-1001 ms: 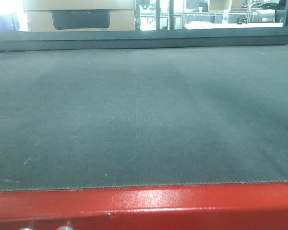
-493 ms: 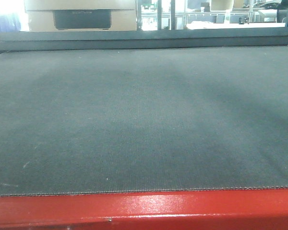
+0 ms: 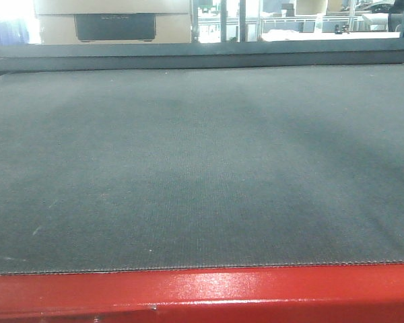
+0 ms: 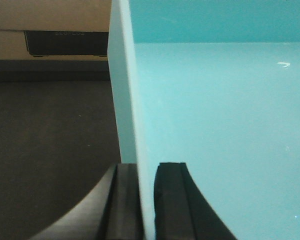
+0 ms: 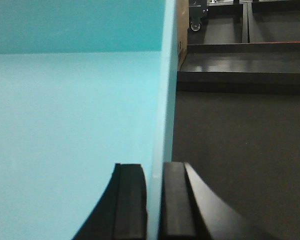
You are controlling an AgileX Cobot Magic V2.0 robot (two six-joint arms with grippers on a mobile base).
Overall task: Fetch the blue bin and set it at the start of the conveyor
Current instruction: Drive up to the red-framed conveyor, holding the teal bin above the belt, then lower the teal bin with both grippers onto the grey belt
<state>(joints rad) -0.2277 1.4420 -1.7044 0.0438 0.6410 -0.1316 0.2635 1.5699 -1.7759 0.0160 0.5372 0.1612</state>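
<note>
Left end effector (image 4: 146,171) and right end effector (image 5: 154,171) each clamp the blue bin (image 4: 215,125).

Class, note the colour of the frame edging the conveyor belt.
Glossy red; the frame shows best in the exterior front-facing view.

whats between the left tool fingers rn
A side wall of the blue bin, clamped between the black fingers of the left tool; the left wrist view shows it.

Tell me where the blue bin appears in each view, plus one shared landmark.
Front: not in it.
Left wrist: blue bin fills the right side, left end effector clamping its wall.
Right wrist: blue bin fills the left side, right end effector clamping its wall.
Shared landmark: the dark grey belt.
</note>
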